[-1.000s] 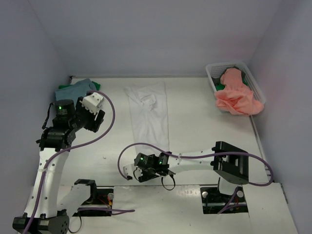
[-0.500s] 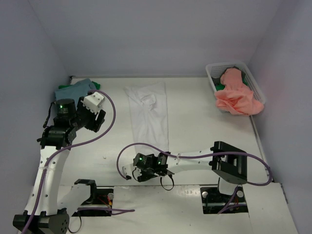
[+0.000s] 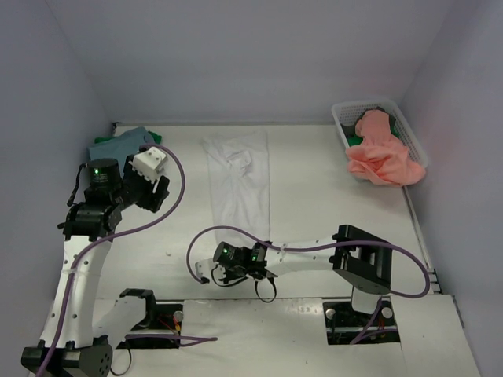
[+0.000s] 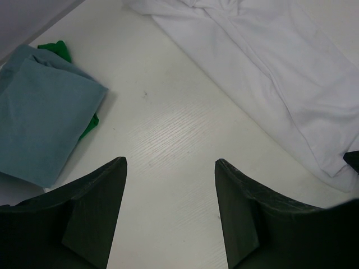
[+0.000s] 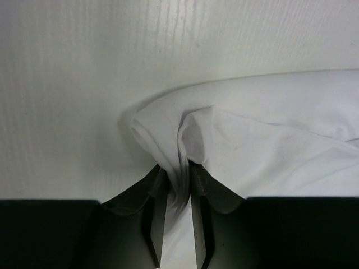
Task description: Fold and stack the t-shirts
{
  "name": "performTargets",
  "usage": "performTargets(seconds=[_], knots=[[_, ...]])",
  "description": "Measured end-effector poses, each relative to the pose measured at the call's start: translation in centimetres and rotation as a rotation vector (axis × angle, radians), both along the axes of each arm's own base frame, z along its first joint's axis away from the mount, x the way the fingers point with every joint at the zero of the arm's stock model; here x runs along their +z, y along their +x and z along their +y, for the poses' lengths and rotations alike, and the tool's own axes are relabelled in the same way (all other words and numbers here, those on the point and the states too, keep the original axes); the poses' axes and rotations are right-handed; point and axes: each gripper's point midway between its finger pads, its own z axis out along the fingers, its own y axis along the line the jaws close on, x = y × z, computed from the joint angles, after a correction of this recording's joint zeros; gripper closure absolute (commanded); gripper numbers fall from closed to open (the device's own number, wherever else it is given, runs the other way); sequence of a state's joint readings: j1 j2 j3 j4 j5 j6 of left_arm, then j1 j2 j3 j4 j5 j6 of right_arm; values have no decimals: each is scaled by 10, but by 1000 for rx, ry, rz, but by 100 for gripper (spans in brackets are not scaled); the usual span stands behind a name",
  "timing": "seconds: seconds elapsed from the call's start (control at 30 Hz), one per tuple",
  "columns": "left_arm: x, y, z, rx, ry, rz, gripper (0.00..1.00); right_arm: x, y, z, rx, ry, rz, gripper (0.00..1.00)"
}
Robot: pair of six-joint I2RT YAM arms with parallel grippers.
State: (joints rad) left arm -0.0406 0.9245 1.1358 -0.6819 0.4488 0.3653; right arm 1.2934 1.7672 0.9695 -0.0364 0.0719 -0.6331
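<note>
Lying lengthwise on the table (image 3: 314, 204), the white t-shirt (image 3: 240, 184) has its near hem corner pinched in the closed right gripper (image 5: 177, 171) (only the right wrist view shows this; from above the wrist hides it). The left gripper (image 4: 170, 163) hangs with jaws spread over bare tabletop between that shirt and the teal t-shirt (image 4: 39, 112), stacked on a green t-shirt (image 4: 55, 49) by the far-left wall (image 3: 71, 86). At the far right edge, a basket (image 3: 343, 126) holds a salmon t-shirt (image 3: 381, 157).

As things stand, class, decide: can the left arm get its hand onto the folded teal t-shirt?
Probably yes. The left hand hangs open above bare table, and the teal t-shirt lies close beside it with nothing between; the white t-shirt lies to the other side.
</note>
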Motion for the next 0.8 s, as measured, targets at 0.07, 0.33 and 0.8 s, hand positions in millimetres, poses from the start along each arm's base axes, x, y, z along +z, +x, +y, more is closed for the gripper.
performTargets(seconds=[0.07,0.33,0.8], knots=[[0,0,1,4,-1,0,41,-1,4,-1,-9,0,0,93],[2,-1,1,3,-8,-4,41,1,1,-12,-8,-25,31,100],[7,-4,2,8,-24,-14,41,80,-40,-18,95,76,160,100]])
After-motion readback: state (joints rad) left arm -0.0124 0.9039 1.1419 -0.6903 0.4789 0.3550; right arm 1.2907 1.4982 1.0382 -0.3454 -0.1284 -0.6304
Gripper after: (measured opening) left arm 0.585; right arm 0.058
